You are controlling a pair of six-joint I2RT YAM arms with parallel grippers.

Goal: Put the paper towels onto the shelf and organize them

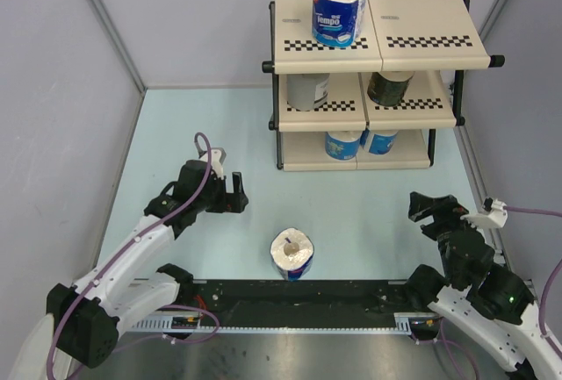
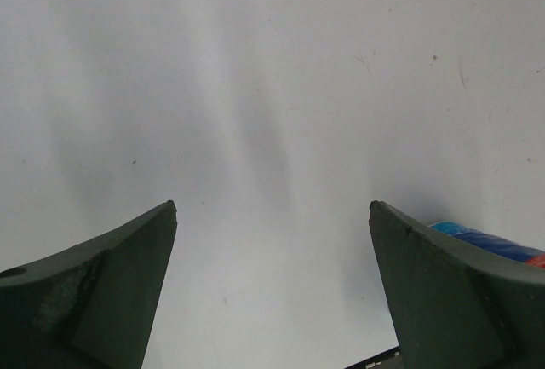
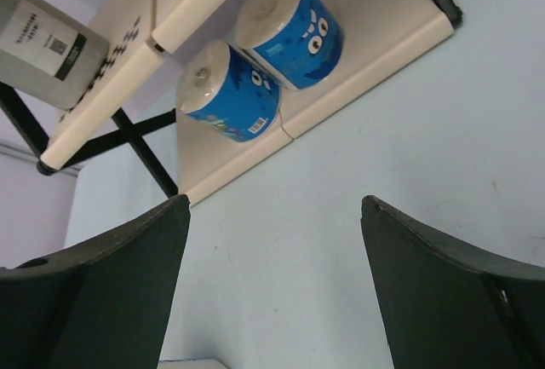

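The shelf [image 1: 421,29] stands at the back right. A blue-wrapped roll [image 1: 338,9] stands on its top tier. A grey roll [image 1: 307,90] and a dark roll [image 1: 389,86] sit on the middle tier. Two blue rolls [image 1: 343,144] [image 1: 379,140] sit on the bottom tier, also in the right wrist view [image 3: 230,92] [image 3: 291,28]. One blue-wrapped roll [image 1: 291,254] stands on the table near the front; its edge shows in the left wrist view [image 2: 485,239]. My left gripper [image 1: 230,194] [image 2: 272,216] is open and empty, left of that roll. My right gripper [image 1: 426,213] [image 3: 274,207] is open and empty, facing the shelf.
Grey walls enclose the pale blue table on the left, back and right. A black rail [image 1: 299,297] with the arm bases runs along the near edge.
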